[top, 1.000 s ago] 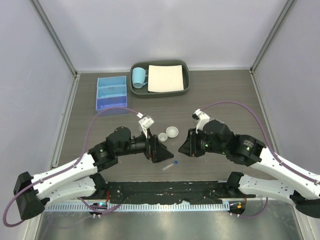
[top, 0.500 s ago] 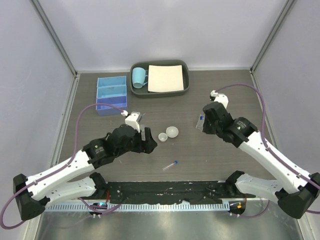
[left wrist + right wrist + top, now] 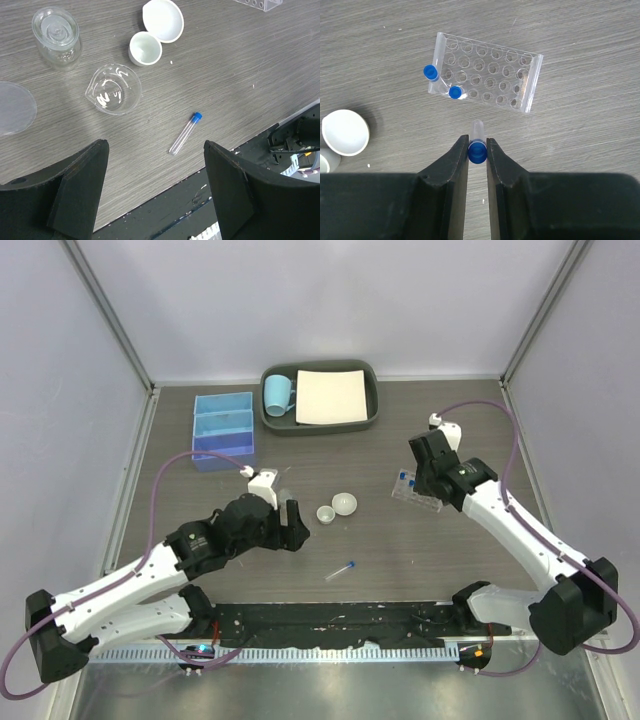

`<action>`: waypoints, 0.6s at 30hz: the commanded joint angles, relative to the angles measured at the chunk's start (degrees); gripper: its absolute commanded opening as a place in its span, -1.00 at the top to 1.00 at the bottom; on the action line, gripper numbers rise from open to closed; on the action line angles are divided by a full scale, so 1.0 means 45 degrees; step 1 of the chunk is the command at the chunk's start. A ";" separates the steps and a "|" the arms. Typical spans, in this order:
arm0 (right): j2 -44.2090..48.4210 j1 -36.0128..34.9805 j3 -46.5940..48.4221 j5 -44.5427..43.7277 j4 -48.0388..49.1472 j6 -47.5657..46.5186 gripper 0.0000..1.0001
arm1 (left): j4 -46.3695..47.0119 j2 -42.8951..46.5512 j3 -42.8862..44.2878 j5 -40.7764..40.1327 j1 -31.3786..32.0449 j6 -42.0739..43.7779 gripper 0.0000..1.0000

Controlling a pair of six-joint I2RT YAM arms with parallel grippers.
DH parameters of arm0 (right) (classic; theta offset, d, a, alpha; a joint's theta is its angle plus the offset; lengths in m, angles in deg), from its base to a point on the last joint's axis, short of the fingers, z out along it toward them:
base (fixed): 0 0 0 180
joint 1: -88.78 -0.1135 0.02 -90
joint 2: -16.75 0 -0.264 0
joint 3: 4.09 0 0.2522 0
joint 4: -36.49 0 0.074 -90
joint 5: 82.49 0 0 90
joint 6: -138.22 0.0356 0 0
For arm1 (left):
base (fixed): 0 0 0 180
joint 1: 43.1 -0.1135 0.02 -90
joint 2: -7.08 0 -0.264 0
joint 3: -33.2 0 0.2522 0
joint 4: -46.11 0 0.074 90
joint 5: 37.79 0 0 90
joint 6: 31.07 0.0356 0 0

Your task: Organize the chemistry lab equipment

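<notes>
My right gripper is shut on the blue cap of a thin clear tube and holds it upright just short of the clear plastic tube rack. Two blue-capped tubes lean in the rack's left holes. The rack sits at the right of the table, under my right gripper. My left gripper is open and empty above the table. Another blue-capped tube lies flat ahead of it. Two white round dishes and a small clear bottle stand farther off.
A clear glass dish and a clear round lid lie near the bottle. The blue three-compartment box is at the back left. A dark grey tray with a light-blue mug and a white sheet is at the back.
My right arm has swung from the centre back and to the right with the tube, stopping over the rack. My left gripper has drawn back to the left.
</notes>
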 commanded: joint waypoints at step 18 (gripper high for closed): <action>-0.1596 0.1186 -0.0021 0.1032 0.2132 -0.0574 0.96 | 0.0060 0.0345 -0.0109 0.0096 -0.0021 0.0266 -0.60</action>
